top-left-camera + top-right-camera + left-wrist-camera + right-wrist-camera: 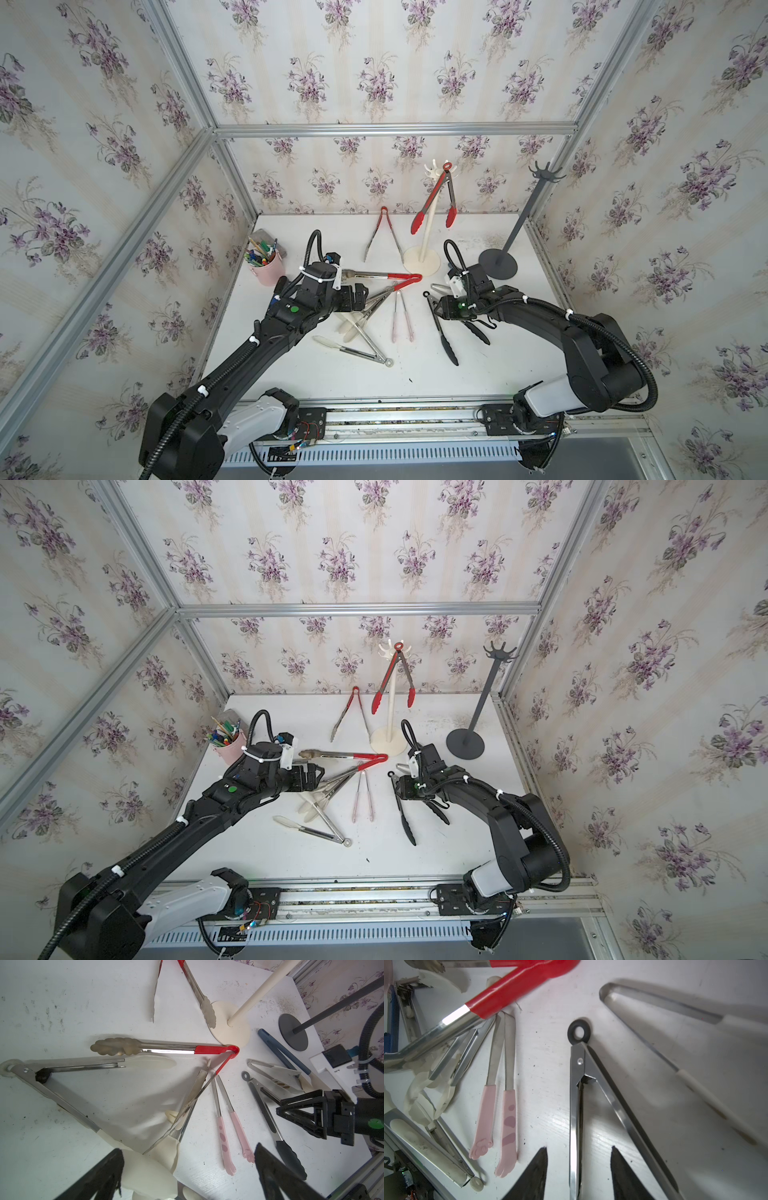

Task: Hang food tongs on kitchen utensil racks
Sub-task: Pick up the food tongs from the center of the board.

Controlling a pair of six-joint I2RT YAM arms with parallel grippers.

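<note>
One black tongs point(449, 347) lies ring toward the table's point(415, 386) far edge, tips toward the bare near edge. Right gripper point(578, 1147) straddles one steel arm, jaws apart. Left gripper point(188, 1148) is spread wide.

Table point(316, 386): white top, scuffed, with dark specks; a dusty speckled patch point(492, 240) toward 1 o'clock.
Pink cup point(268, 270): short, round, upright, at the table's 10 o'clock edge, close to the side wall.
Pens and markers point(259, 253): a mixed bundle of green, blue, yellow and wood-coloured ones, standing in the pink cup and fanned outward.
Grey item point(262, 237): flat, just behind the cup toward 11 o'clock; kind cannot be told.
Wallpaper point(374, 83): cream stripes with purple flower sprays, on the walls at 9, 12 and 3 o'clock.
Aluminium frame point(395, 129): silver bars along the wall corners and across the 12 o'clock wall.
Rail point(395, 415): metal, along the 6 o'clock edge.
Slotted duct point(395, 456): grey, just below the rail.
</note>
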